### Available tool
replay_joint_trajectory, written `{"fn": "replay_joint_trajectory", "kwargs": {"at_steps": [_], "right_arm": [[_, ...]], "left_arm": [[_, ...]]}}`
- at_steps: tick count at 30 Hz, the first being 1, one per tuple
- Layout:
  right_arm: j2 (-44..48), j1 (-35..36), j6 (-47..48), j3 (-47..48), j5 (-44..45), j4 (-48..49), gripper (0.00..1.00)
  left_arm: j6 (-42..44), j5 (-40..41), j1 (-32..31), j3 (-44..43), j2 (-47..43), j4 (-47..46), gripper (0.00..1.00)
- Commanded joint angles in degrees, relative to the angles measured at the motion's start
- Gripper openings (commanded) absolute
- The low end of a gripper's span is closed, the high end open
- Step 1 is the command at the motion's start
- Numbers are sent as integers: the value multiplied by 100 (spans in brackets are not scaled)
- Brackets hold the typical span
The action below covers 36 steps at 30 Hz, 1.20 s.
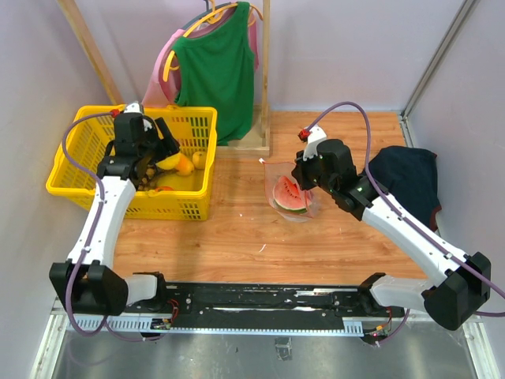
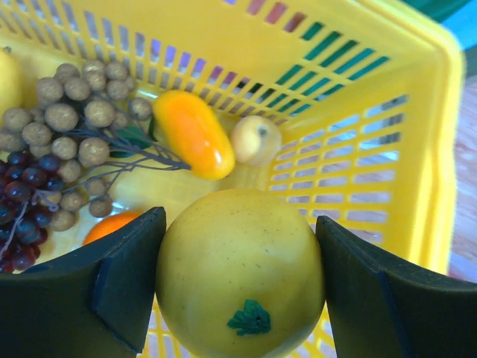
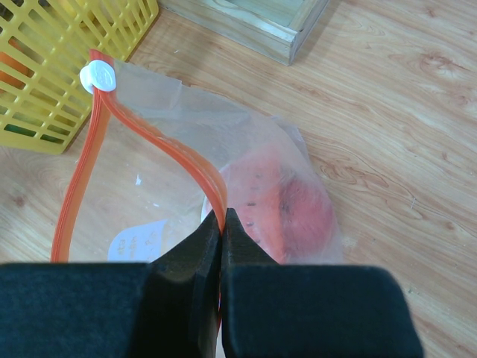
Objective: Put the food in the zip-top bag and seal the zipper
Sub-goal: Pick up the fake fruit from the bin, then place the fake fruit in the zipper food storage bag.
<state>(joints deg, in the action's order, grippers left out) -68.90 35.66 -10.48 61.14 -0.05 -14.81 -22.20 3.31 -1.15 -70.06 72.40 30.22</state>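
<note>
My left gripper (image 2: 240, 287) hangs over the yellow basket (image 1: 189, 201), its jaws closed against both sides of a round yellow fruit (image 2: 240, 261) with a green stem mark. Below in the basket lie an orange-yellow mango (image 2: 192, 133), a small pale apple (image 2: 256, 139), brown and dark grape bunches (image 2: 67, 112) and an orange piece (image 2: 112, 224). The clear zip-top bag (image 3: 246, 149) lies on the wooden table with a watermelon slice (image 3: 287, 212) inside. My right gripper (image 3: 223, 216) is shut on the bag's red-orange zipper (image 3: 160, 142), holding the mouth up; the white slider (image 3: 98, 76) sits at the strip's far end.
A dark navy cloth heap (image 1: 406, 178) lies at the right. A wooden rack base (image 3: 246, 22) with a green shirt (image 1: 217, 71) on hangers stands behind the bag. The basket's wall (image 3: 45, 67) is close to the bag's left.
</note>
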Motion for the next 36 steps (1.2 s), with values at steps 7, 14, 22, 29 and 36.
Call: {"fn": "replay_joint_trajectory", "kwargs": {"at_steps": [7, 14, 22, 29, 36], "right_arm": [[36, 65, -124, 34, -151, 118, 1], [6, 72, -138, 68, -212, 140, 1], [16, 81, -156, 87, -291, 148, 1], [56, 82, -166, 97, -372, 145, 1], [127, 78, -182, 95, -466, 145, 1]], "left_arm": [[-272, -614, -859, -220, -728, -533, 45], [-424, -660, -1898, -180, -978, -998, 43], [-469, -585, -3159, 114, -994, -2043, 42], [-304, -334, -4116, 477, -766, -3043, 42], [-63, -81, -4789, 977, -479, -4038, 42]]}}
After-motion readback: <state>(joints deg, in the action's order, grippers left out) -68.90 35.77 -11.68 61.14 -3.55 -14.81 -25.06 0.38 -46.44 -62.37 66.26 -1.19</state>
